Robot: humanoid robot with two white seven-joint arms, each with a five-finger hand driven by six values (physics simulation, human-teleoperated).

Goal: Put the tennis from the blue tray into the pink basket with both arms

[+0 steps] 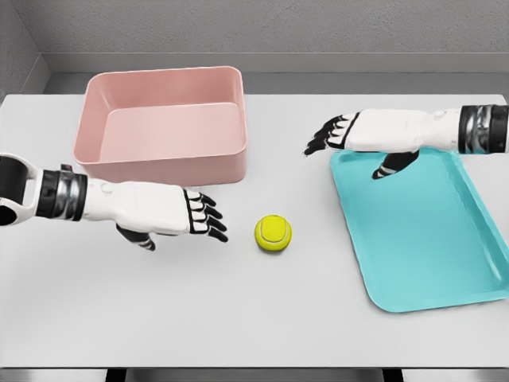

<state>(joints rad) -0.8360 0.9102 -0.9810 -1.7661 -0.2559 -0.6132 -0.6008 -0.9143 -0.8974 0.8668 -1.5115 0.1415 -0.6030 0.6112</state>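
Fuzzy round tennis ball [273, 233], smooth rectangular pink basket [163, 123], flat blue tray [421, 231]

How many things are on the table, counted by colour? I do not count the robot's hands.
Pink: 1, the rectangular pink plastic basket
Blue: 1, the flat turquoise-blue tray
Yellow: 1, the yellow-green tennis ball, lying on the white table between basket and tray
Total: 3

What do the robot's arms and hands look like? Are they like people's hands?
Somewhat. Both arms are smooth and white, with black-and-grey ringed bands further up the forearm. The left hand and right hand each have a white back and thin black fingers with small white patches. No cables show.
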